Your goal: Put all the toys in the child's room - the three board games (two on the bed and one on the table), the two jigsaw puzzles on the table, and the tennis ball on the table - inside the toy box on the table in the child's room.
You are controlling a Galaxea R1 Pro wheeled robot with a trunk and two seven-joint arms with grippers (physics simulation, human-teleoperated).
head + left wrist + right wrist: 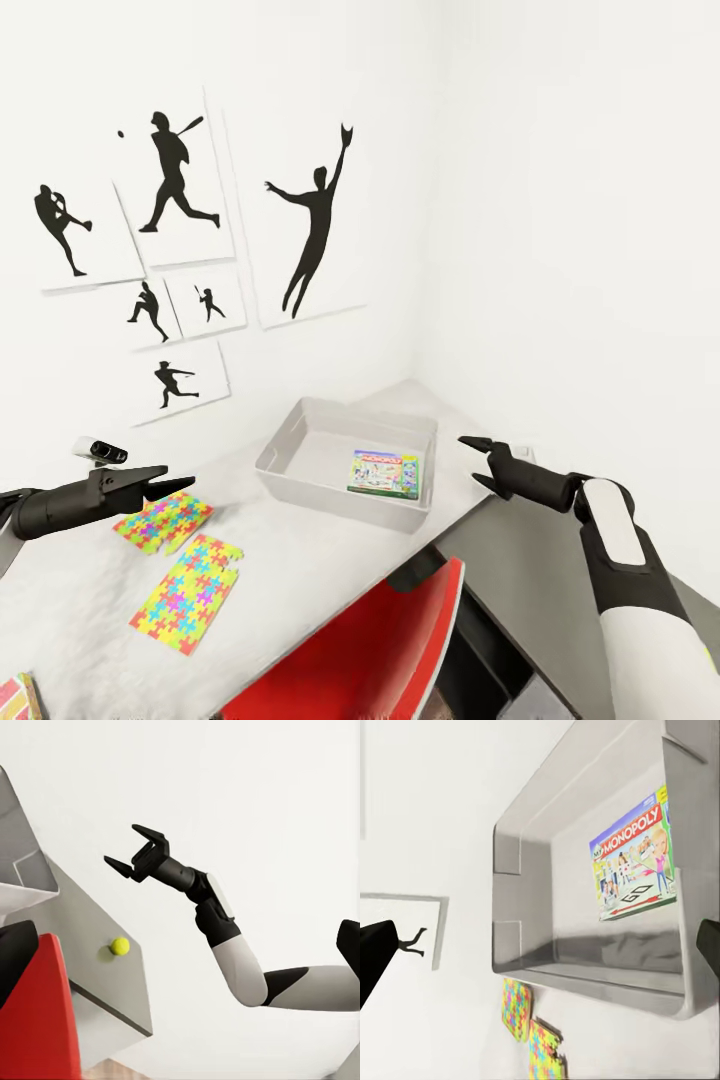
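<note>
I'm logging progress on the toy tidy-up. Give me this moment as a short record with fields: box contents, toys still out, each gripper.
toy box: grey, on the table, holds one board game
puzzles: two, on the table beside the box
tennis ball: on the table, outside the box
left gripper: over a puzzle, empty, jaws wide open
right gripper: beside the box, jaws open, empty

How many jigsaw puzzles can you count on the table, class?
2. One jigsaw puzzle lies just under the left gripper; the other jigsaw puzzle lies nearer the red chair. Both sit outside the toy box.
</note>
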